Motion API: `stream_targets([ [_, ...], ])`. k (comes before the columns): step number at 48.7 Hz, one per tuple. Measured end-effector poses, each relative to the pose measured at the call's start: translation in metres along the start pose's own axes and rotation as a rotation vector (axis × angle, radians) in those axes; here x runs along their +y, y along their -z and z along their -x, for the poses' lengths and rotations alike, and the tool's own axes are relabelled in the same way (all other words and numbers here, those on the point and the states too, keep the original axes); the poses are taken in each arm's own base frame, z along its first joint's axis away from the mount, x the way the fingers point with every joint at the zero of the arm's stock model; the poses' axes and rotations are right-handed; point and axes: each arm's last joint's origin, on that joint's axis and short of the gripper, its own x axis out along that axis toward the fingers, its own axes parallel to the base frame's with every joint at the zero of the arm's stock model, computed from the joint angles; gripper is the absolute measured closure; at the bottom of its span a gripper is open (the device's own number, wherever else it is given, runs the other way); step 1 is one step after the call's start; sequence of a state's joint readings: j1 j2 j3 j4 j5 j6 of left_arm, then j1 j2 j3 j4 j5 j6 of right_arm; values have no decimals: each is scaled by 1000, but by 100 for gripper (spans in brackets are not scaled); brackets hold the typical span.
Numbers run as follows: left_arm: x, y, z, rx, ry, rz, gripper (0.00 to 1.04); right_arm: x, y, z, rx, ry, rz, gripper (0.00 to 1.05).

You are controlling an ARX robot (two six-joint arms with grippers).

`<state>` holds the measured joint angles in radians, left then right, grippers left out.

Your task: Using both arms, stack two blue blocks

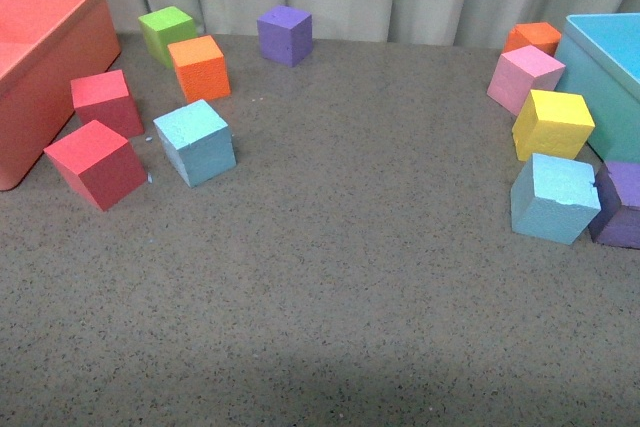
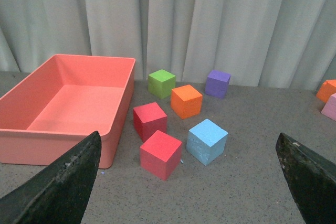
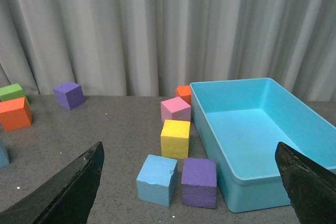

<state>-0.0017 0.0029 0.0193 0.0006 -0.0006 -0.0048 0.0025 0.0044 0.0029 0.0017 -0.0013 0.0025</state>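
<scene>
Gaping wide and holding nothing, the left hand [image 2: 187,136] faces the left sky-blue foam cube [image 2: 207,141], matte, flat on the speckled grey tabletop [image 1: 330,297], one vertical edge toward it, just beside a red foam cube [image 2: 160,154]. The right hand [image 3: 189,145], equally wide and empty, faces the right sky-blue foam cube [image 3: 156,179], just beside a purple foam cube [image 3: 199,182].

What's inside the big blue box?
Nothing shows inside the turquoise bin: its floor looks bare. Its near wall hides a strip of floor, and a finger of the right gripper covers one near corner.
</scene>
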Motion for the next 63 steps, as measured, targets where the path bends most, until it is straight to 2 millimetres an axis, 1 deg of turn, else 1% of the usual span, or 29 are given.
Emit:
stream_targets([
  [44, 0, 0, 0, 0, 0, 0, 7, 0, 0, 0, 0, 0, 0, 10],
  [46, 0, 0, 0, 0, 0, 0, 7, 0, 1, -1, 37, 79, 39, 10],
  [48, 0, 0, 0, 0, 0, 0, 7, -1, -1, -4, 104, 210, 95, 10],
  [51, 0, 0, 0, -1, -2, 0, 7, -2, -4, -14, 174, 295, 124, 10],
  [54, 0, 0, 0, 0, -1, 0, 7, -3, -9, -28, 214, 279, 104, 10],
  [56, 0, 0, 0, 0, -1, 0, 7, -2, -14, -43, 237, 252, 78, 10],
  [59, 0, 0, 0, 0, -1, 0, 7, 1, -21, -70, 288, 204, 41, 10],
  [63, 0, 0, 0, 0, -1, 0, 7, 7, -18, -108, 417, 169, 3, 10],
])
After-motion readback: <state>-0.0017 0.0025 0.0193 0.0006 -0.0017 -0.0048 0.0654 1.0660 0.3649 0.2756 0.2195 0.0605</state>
